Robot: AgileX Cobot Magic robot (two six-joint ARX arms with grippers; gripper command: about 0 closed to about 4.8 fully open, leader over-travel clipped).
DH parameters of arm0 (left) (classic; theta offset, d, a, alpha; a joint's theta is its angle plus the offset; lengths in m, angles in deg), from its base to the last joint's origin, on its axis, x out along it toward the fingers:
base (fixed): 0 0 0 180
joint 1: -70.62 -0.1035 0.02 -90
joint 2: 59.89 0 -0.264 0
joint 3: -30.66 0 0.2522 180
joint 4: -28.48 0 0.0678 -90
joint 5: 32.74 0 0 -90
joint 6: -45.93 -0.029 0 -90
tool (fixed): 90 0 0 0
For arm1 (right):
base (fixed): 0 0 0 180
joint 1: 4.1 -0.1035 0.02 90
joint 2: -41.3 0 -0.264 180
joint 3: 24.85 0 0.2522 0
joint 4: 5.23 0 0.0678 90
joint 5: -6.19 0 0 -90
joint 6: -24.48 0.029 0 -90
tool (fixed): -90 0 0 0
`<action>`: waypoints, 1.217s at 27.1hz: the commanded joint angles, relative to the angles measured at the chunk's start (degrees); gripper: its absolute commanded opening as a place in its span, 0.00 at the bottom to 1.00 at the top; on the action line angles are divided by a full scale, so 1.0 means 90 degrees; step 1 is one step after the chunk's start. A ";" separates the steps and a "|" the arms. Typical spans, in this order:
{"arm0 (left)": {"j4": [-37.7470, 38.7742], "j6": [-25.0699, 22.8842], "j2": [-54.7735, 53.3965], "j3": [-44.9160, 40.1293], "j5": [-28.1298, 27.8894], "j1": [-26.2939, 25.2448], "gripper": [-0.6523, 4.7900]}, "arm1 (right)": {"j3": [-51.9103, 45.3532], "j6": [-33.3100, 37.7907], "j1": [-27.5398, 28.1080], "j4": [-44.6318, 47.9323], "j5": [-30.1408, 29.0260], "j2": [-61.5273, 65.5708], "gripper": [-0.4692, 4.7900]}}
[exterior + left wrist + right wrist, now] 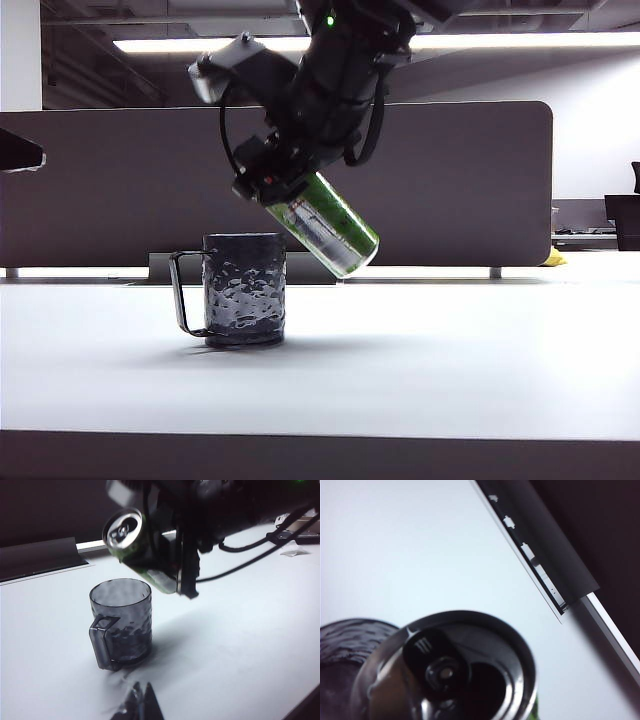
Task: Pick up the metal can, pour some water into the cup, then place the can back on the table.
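Above the cup (244,290), the right gripper (272,180) holds the can (325,225) clear of the table (420,370), its jaws partly closed around the can's upper body. The can is tilted: in the exterior view its grasped end sits up near the cup's rim line while the other end slants down and away to the right. From the left wrist view the silver top (123,529) faces outward, above and just behind the cup's (121,622) mouth, so the can seems to be tipping back up and leaving the cup after the pour. No stream of water shows in any view, and the cup seems to hold some water as far as can be told through its dark wall. The right wrist view looks straight along the can's lid (455,670) with the cup's rim (350,645) beside it, which fits the can coming away after pouring.

The cup stands upright on the table, handle (184,292) turned left in the exterior view. The left gripper (139,704) shows only as dark fingertips low over the table, well short of the cup; they look close together, holding nothing.
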 commanded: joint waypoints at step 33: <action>-0.0085 0.0000 -0.0007 0.0007 0.0002 -0.0012 0.11 | -0.0716 0.3123 0.2256 0.1413 -0.3883 -0.0612 0.49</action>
